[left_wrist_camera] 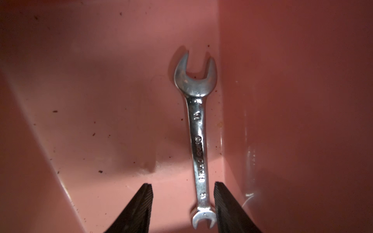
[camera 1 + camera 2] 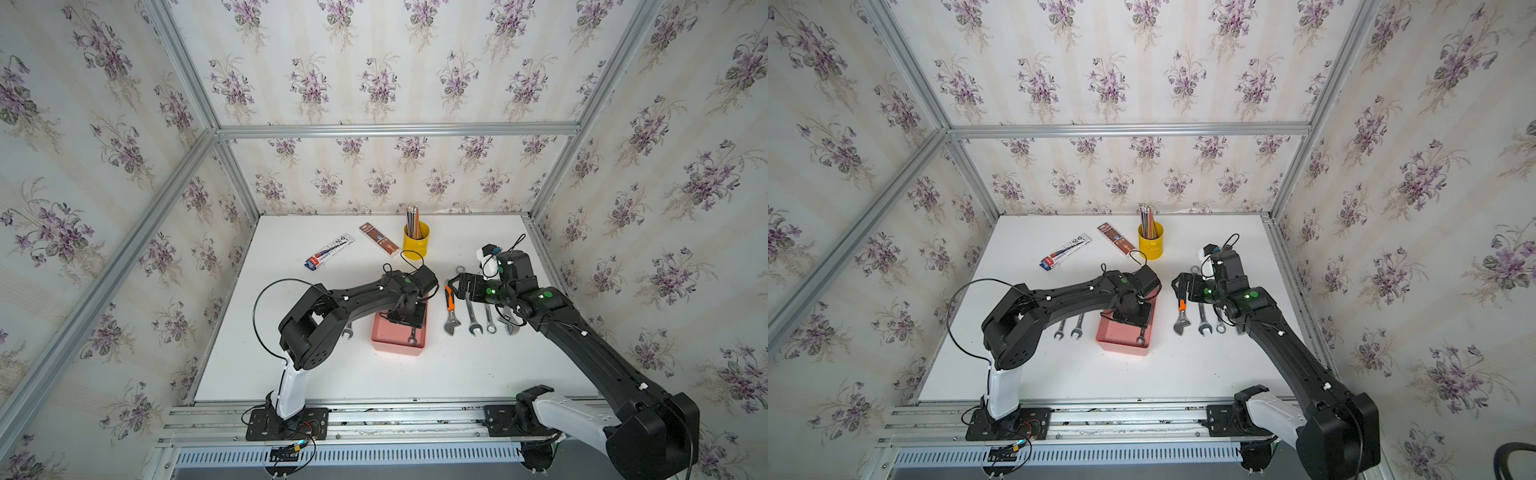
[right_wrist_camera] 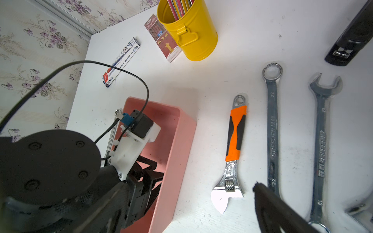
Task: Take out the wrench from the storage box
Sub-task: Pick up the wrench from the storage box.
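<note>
The pink storage box (image 2: 395,350) (image 2: 1120,348) sits mid-table. A small silver open-ended wrench (image 1: 198,141) lies flat on its floor along one side wall (image 1: 282,100); in both top views only its near end (image 2: 411,337) (image 2: 1140,338) shows. My left gripper (image 1: 182,184) (image 2: 405,321) is down inside the box, open, its fingers (image 1: 141,207) on either side of the wrench's smaller end, one close to it, the other well apart. My right gripper (image 2: 454,286) (image 3: 188,185) hovers open and holds nothing, to the right of the box (image 3: 177,153).
An orange-handled adjustable wrench (image 2: 450,309) (image 3: 235,137) and several larger wrenches (image 2: 471,313) (image 3: 272,125) lie right of the box. Two small wrenches (image 2: 1077,326) lie left of it. A yellow pencil cup (image 2: 415,241) and two flat packets (image 2: 329,250) stand behind.
</note>
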You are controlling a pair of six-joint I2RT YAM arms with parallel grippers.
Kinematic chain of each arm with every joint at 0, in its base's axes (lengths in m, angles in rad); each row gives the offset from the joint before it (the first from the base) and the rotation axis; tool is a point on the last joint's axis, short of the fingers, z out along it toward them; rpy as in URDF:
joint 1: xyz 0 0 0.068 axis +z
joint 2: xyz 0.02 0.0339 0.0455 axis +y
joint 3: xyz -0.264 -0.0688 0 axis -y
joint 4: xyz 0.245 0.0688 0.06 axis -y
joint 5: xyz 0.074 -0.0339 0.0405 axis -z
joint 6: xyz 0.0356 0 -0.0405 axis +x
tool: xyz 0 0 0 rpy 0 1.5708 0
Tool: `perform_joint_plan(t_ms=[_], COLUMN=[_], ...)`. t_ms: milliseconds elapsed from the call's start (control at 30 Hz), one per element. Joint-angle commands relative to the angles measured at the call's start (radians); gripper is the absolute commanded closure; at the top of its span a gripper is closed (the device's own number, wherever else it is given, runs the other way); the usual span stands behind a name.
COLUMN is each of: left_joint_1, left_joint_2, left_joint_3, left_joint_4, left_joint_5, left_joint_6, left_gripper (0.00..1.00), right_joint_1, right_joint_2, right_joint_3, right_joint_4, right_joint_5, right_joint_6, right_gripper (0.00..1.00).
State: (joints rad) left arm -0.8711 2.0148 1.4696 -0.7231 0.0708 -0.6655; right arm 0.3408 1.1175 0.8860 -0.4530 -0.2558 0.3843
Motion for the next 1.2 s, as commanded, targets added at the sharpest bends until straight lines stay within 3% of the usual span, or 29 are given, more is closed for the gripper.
perform_joint_plan(t_ms=[0,500,700,1000,1167], left_joint_1=[-0.004,-0.033,-0.026,0.007,0.014], left_joint_2=[0.007,0.099,0.059,0.015,0.039], left_joint_3=[-0.014,-0.025,-0.043,-0.058,-0.052], left_joint_4=[0.031,0.001,-0.031,-0.080,-0.056], left_joint_5=[-0.023,-0.193,-0.257,-0.264,-0.199], left_joint_6=[-0.027,-0.015,0.008,0.059,0.070], left_gripper=[0.45,0.47,0.51,0.55,0.56], right_joint_1=[0.000,0.000,0.000,0.000,0.000], right_joint_2=[0.002,0.018,0.018,0.019,0.023], right_joint_3=[-0.001,0.008,0.005,0.005,0.005], right_joint_4=[-0.003,-0.002,-0.001,0.002,0.008], right_joint_5=[-0.007,-0.021,-0.021,-0.025,-0.031], right_joint_6=[-0.010,-0.013,-0.013,-0.012,-0.009], right_gripper=[0.00,0.00,0.00,0.00,0.00])
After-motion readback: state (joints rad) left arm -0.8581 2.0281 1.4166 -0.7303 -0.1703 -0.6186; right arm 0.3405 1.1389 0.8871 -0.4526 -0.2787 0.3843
